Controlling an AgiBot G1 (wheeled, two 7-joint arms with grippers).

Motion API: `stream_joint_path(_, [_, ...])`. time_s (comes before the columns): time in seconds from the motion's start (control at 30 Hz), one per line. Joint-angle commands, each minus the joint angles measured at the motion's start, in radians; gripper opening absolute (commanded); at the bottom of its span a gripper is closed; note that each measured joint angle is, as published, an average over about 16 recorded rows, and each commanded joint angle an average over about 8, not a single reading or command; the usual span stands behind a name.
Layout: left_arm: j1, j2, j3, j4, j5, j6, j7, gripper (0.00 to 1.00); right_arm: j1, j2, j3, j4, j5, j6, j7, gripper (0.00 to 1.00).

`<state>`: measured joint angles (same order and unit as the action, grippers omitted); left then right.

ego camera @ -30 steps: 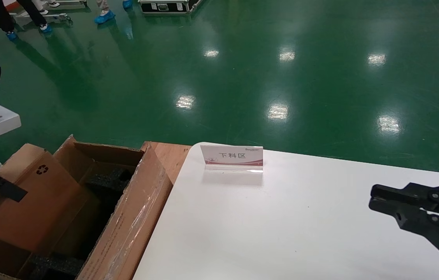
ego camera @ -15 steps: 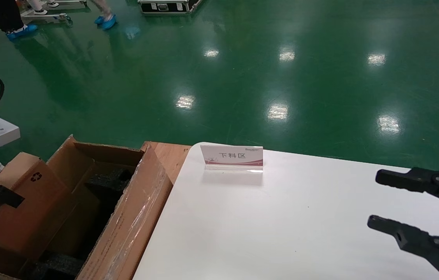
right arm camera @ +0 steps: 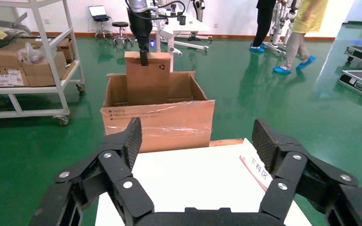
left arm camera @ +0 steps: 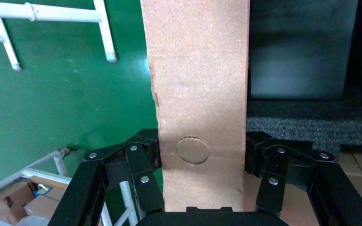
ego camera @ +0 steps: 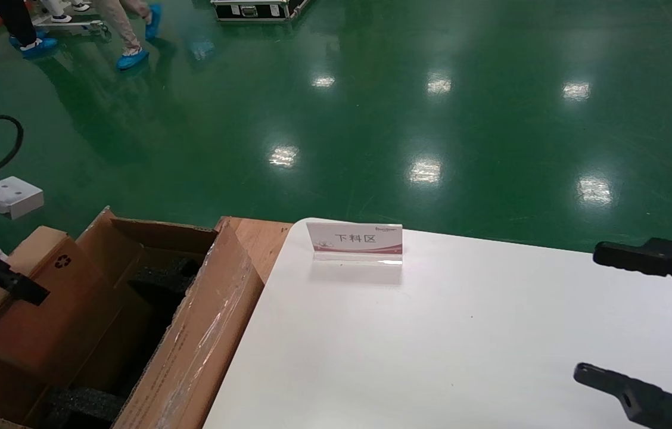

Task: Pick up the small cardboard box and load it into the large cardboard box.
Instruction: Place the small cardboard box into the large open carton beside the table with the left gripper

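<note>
The small cardboard box (ego camera: 44, 304) is a flat, thin slab of plain brown board with a small black recycling symbol (ego camera: 63, 261) near its upper corner and a paler, rougher narrow edge that bears a round punched mark in the left wrist view. It stands on edge, leaning slightly, with its lower part down inside the large cardboard box (ego camera: 193, 351), at about 8 o'clock in the head view. The left gripper (left arm camera: 200, 157) has its jaws closed on that narrow edge, one on each broad face of the small box, and its arm comes in from 9 o'clock. The large carton is long and deep, with raised flaps, glossy clear tape along its near side and black foam blocks (ego camera: 83, 405) within; one foam block lies just beside the small box. The carton sits on a wooden board (ego camera: 258, 238) that touches the white bench (ego camera: 431, 333). On the bench at 12 o'clock a small sign card (ego camera: 355, 241) stands upright, well apart from both boxes. The right gripper (ego camera: 628, 319) hangs over the bench at 4 o'clock, jaws spread wide and holding nothing. Beyond lies a shiny green floor (ego camera: 372, 107), with people's feet in blue shoe covers (ego camera: 133, 58) at 11 o'clock and a shelving cart (right arm camera: 28, 61) off to one side of the carton
</note>
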<state>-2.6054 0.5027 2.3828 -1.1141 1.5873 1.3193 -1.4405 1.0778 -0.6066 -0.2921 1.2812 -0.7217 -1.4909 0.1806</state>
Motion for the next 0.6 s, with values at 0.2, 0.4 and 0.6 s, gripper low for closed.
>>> stream_joint_path(0.2, [0.061, 0.036, -0.001, 0.059, -0.012, -0.044, 0.007, 0.00, 0.000, 0.000, 0.000, 0.000, 0.000, 0.000, 0.000, 1.00])
stream_joint_path(0.4, [0.107, 0.056, -0.002, 0.110, -0.025, -0.071, 0.024, 0.00, 0.000, 0.000, -0.001, 0.000, 0.001, 0.000, 0.000, 1.00])
stream_joint_path(0.6, [0.148, 0.064, -0.004, 0.146, -0.044, -0.094, 0.037, 0.00, 0.000, 0.000, -0.001, 0.000, 0.001, 0.000, -0.001, 1.00])
